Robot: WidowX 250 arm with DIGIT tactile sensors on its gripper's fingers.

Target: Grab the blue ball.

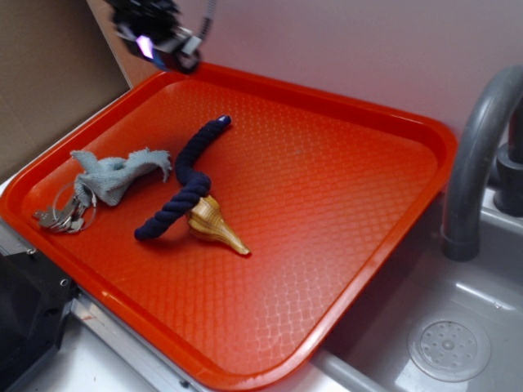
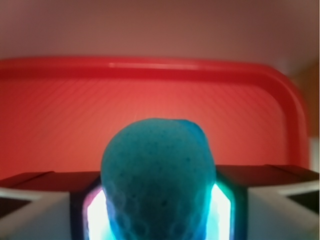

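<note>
2 lit pads [image 2: 97, 212] clamp the ball [image 2: 158, 180] — gripper [image 1: 159, 37] raised above the tray's [image 1: 343, 106] far left corner. Below lie 1 rope [image 1: 184, 184], shell [image 1: 214, 224], rag [image 1: 118, 173] — keys [image 1: 61, 216].

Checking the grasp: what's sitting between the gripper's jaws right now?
The blue ball, pressed between the lit pads of the gripper in the wrist view. The exterior view shows the gripper raised over the tray.
</note>
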